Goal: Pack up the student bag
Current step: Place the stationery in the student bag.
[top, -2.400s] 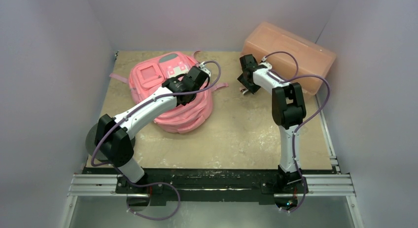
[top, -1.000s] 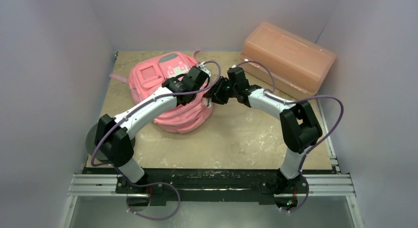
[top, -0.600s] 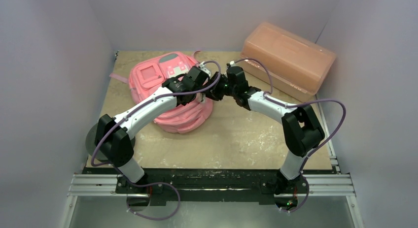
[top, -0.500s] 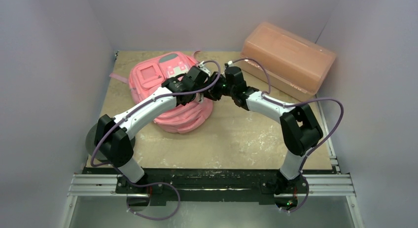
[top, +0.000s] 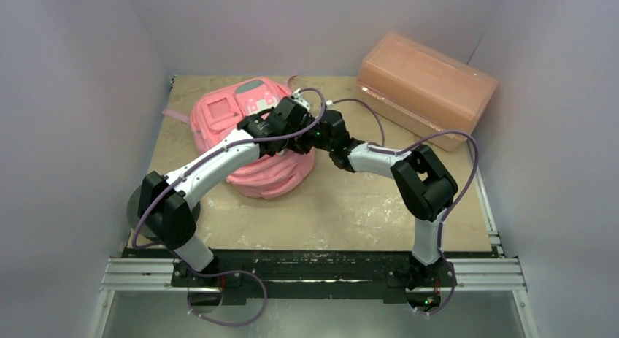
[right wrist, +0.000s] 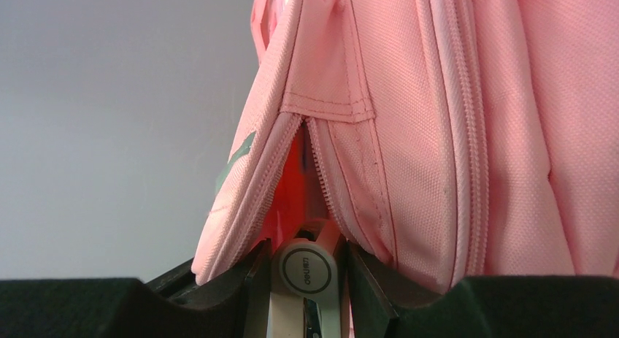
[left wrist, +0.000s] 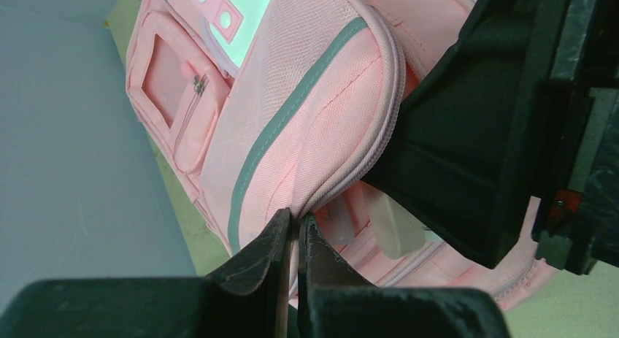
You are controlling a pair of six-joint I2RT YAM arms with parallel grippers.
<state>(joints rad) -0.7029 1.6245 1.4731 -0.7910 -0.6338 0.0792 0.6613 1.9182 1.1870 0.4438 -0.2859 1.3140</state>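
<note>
The pink student bag (top: 244, 130) lies at the back left of the table. My left gripper (top: 290, 117) is shut on the zip edge of its front flap (left wrist: 343, 104) and holds that edge up, so the slit stands open; in the left wrist view the jaws (left wrist: 294, 220) pinch the seam. My right gripper (top: 320, 133) is right beside it at the opening, shut on a white plastic item with a round logo (right wrist: 305, 274). The item's tip sits in the gap between the two zip edges (right wrist: 295, 181). It also shows as a pale tab (left wrist: 394, 225) in the left wrist view.
A rigid translucent orange-pink box (top: 427, 82) stands at the back right corner. Grey walls close in the tan table (top: 350, 206) on three sides. The two wrists nearly touch above the bag's right side.
The right arm has swung left from near the orange-pink box to the bag's opening, carrying the white item, and now reaches into the slit. The left gripper has kept its hold.
</note>
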